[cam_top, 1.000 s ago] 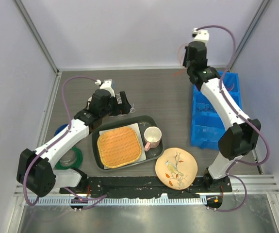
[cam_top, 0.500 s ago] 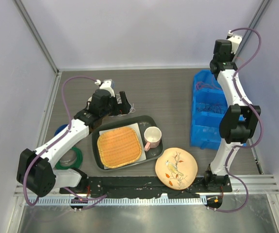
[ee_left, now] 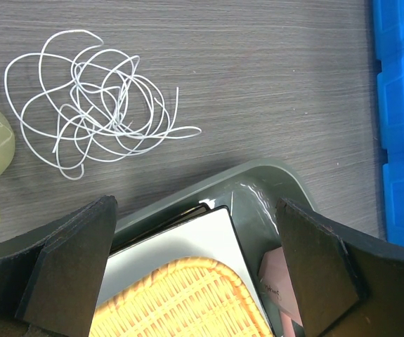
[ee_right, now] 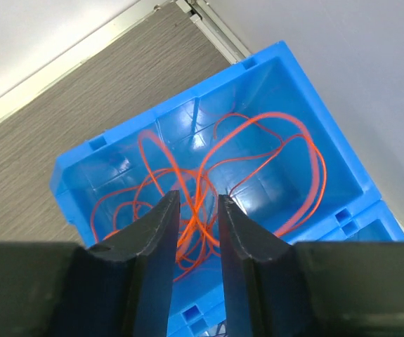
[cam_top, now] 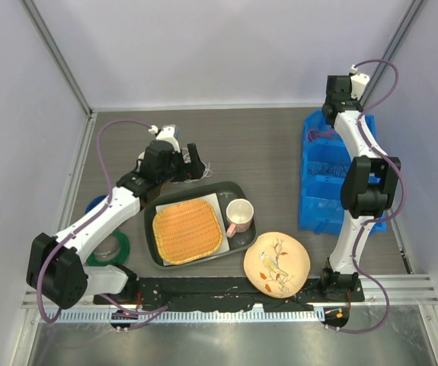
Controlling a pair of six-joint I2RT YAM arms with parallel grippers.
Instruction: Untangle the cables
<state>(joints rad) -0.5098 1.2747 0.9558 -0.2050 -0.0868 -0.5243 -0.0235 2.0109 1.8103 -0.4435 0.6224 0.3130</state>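
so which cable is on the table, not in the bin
The white cable, looped loose on the table beside the tray's corner; the orange cable lies inside the blue bin.

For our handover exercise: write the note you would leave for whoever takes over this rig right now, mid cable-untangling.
Left gripper: open wide, empty, above the tray's corner.
Right gripper: jaws narrowly apart above the bin's far compartment, no clear grip.
Cables: white bunch on the table beyond the tray; red-orange one in that compartment; dark ones in the next.
Done: colours separated.
Left: white bunch, loose on the table.
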